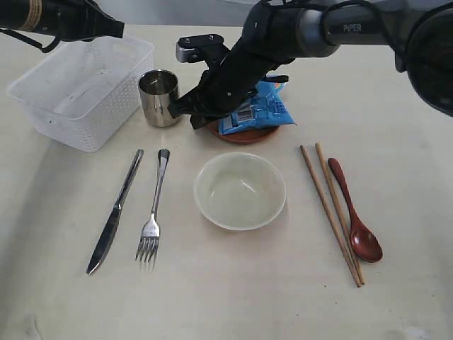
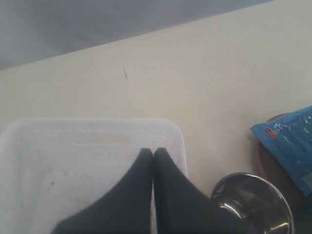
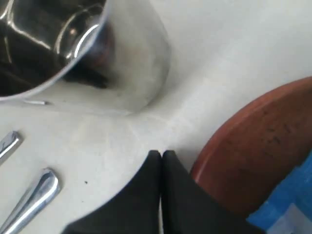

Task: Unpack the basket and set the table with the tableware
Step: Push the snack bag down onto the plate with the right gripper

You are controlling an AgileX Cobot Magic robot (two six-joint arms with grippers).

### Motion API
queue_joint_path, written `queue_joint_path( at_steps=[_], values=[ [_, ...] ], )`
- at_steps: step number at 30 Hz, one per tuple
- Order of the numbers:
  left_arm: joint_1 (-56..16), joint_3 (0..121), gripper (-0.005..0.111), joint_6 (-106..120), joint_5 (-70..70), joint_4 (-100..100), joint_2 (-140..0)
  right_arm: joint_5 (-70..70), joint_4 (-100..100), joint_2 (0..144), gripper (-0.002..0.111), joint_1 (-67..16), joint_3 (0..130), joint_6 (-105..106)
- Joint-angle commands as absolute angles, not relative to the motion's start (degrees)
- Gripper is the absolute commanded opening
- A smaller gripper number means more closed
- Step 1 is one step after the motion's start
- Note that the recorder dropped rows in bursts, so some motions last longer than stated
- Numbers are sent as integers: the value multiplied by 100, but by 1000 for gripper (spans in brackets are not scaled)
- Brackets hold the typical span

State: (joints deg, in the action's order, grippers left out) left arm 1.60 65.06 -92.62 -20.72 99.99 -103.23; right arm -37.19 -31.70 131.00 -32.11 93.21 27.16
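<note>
The white basket (image 1: 81, 88) stands empty at the back left of the table (image 1: 56, 297). My left gripper (image 1: 119, 30) hangs shut above its far rim, and the left wrist view shows the gripper (image 2: 153, 152) over the basket (image 2: 73, 161). The steel cup (image 1: 158, 98) stands right of the basket. My right gripper (image 1: 178, 109) is shut and empty, low between the cup (image 3: 122, 58) and the brown saucer (image 3: 258, 146). In front lie the knife (image 1: 115, 211), fork (image 1: 154, 212), cream bowl (image 1: 240, 190), chopsticks (image 1: 331, 212) and reddish-brown spoon (image 1: 354, 212).
A blue snack packet (image 1: 258, 106) lies on the saucer (image 1: 244, 134), partly under the right arm. The right wrist view catches a steel handle end (image 3: 34, 200) near the fingertips. Bare tabletop runs along the front edge and the far right.
</note>
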Motion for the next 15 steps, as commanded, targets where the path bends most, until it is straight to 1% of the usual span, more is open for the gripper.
queue_joint_path(
  at_steps=[1,8,15],
  values=[
    [142,6535,0,-9316,-2043,9995,-10265,-3621,-2739,13096,-1,-3206,9323,2365],
    [142,6535,0,-9316,-2043,9995,-10265,-3592,-2521,13096,-1,-3196,9323,2099],
    [142,6535,0,-9294,-2071,9995,-10265,-3592,-2507,13096,-1,-2884,9323,1878]
  ],
)
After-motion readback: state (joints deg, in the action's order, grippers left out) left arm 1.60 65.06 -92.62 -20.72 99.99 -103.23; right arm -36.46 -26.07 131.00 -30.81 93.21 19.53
